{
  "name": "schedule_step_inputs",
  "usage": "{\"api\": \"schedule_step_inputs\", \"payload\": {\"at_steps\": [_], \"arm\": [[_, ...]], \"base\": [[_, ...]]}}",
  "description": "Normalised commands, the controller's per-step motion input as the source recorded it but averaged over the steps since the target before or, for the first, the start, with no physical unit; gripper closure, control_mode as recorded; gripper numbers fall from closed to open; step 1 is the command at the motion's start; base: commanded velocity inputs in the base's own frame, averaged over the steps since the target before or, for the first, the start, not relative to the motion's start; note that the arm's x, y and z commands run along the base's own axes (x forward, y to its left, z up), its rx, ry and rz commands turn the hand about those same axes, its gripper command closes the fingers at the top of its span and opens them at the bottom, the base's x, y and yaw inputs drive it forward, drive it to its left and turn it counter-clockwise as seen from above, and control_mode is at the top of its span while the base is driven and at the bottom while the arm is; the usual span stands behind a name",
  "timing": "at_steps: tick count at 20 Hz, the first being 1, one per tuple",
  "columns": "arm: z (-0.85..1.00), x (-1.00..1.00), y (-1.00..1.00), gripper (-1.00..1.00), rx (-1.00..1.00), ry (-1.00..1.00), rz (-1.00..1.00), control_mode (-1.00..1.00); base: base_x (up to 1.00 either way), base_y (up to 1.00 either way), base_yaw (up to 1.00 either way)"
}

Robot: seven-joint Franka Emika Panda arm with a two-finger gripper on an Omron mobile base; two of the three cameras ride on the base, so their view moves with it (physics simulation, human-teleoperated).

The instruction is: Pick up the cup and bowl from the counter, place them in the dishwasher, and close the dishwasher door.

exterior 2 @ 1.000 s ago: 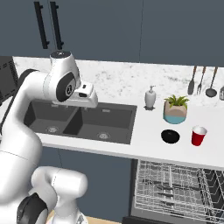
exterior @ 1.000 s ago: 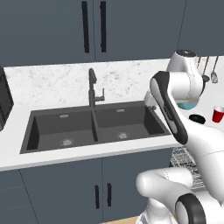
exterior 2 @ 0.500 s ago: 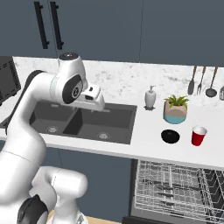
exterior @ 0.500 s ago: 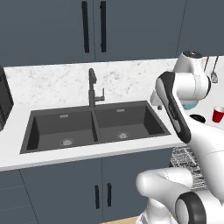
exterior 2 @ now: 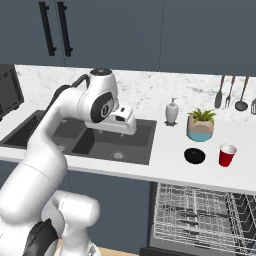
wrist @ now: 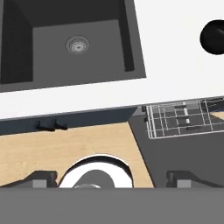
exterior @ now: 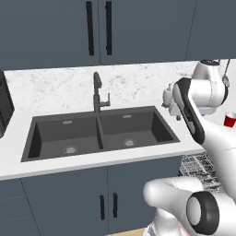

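While the red cup [exterior 2: 227, 155] and the dark bowl [exterior 2: 194, 156] sit side by side at the right of the right base view, on the white table [exterior 2: 165, 162] just in front of the plant pot [exterior 2: 201, 126], neither has been picked up. Below them, at the lower right, the dishwasher [exterior 2: 200, 220] stands open with its wire rack pulled out, apparently ready for loading. The gripper [exterior 2: 131, 129] hangs mid-frame over the sink [exterior 2: 107, 140], jaws spread wide and empty, likely on its way to them.
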Motion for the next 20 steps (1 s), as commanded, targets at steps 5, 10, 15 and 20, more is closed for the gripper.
{"api": "schedule_step_inputs", "payload": {"at_steps": [5,10,15,20], "arm": [[-0.45,0.17,-0.57,-1.00,-0.01,0.00,0.00,-1.00],[-0.58,0.33,-0.62,-1.00,0.00,0.00,0.00,-1.00],[-0.35,0.74,-0.42,-1.00,0.00,0.06,0.00,-1.00],[0.00,0.99,-0.63,-1.00,0.00,0.10,0.03,-1.00]], "base": [[0.00,0.00,0.00],[0.00,0.00,0.00],[0.00,0.00,0.00],[0.00,0.00,0.00]]}}
